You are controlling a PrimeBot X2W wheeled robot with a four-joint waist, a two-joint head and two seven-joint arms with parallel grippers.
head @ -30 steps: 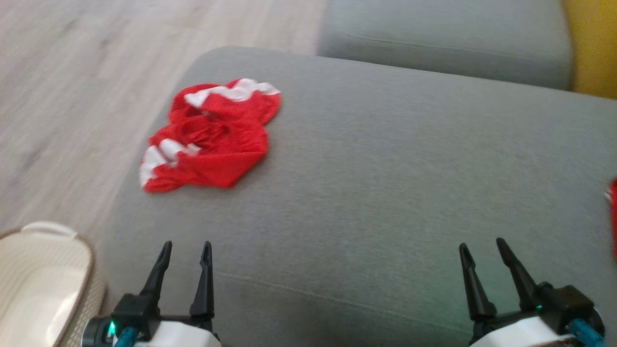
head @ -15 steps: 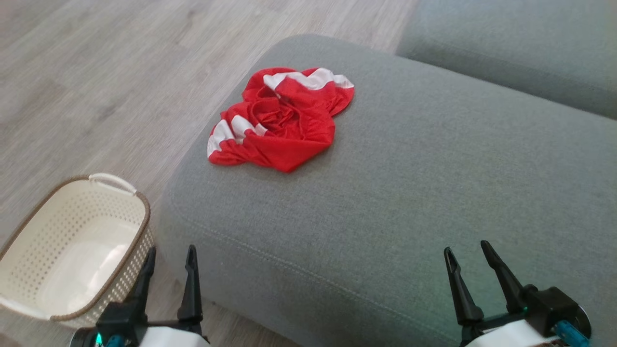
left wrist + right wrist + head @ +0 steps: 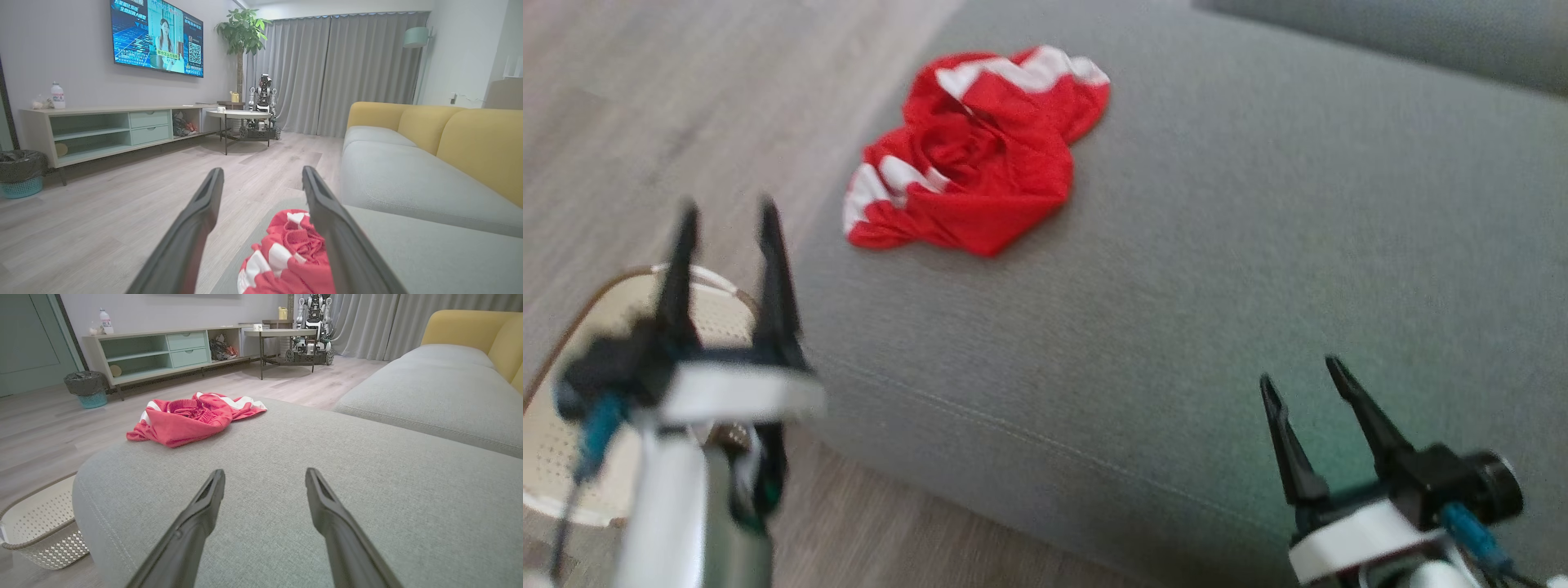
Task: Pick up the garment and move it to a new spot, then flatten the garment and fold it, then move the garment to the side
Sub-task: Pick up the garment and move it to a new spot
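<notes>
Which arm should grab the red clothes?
Probably the left. The left gripper is open and points toward the red garment near the left edge of the cushion; the right gripper sits farther away.

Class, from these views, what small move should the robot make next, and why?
Probably reach the left gripper down onto the crumpled red garment: its jaws stand open and empty, and the garment lies untouched on the grey cushion ahead of it.

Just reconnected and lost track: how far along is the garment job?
Done: nothing visible; the red garment lies crumpled near the left edge of the grey cushion. In hand: neither gripper holds anything; the left gripper is open and pointed toward it, the right gripper open over bare cushion. Left: pick up, relocate, flatten, fold, move aside.
</notes>
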